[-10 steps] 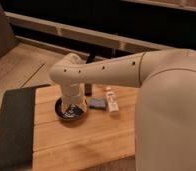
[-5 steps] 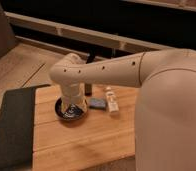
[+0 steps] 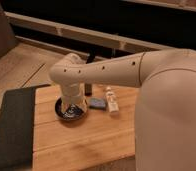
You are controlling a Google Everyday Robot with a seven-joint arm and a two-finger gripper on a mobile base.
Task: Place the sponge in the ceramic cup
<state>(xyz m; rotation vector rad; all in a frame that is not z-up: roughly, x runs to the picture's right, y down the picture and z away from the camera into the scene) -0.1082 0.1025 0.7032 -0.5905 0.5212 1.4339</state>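
On a wooden table (image 3: 81, 145), from left: a dark mat (image 3: 11, 125) covers the near edge, and beside it the robot's gripper (image 3: 72, 107) hangs low over a wide dark bowl (image 3: 61, 114), its jaws released and spread, with nothing visibly held. Behind the bowl stands a small black block (image 3: 88, 90). Just right of the bowl lies the sponge (image 3: 97, 103), flat on the wood, with a white tube (image 3: 111, 102) close on its far side. The robot's 1 pale arm (image 3: 111, 72) reaches in from the right. The ceramic cup cannot be picked out with certainty; a pale shape under the wrist may be the cup or part of the gripper itself. With the sponge lying outside any cup, the job looks to be at the picking-up stage. Judged from here, the next move calls for a short shift right and a grasp from above, low enough to catch so thin a pad.
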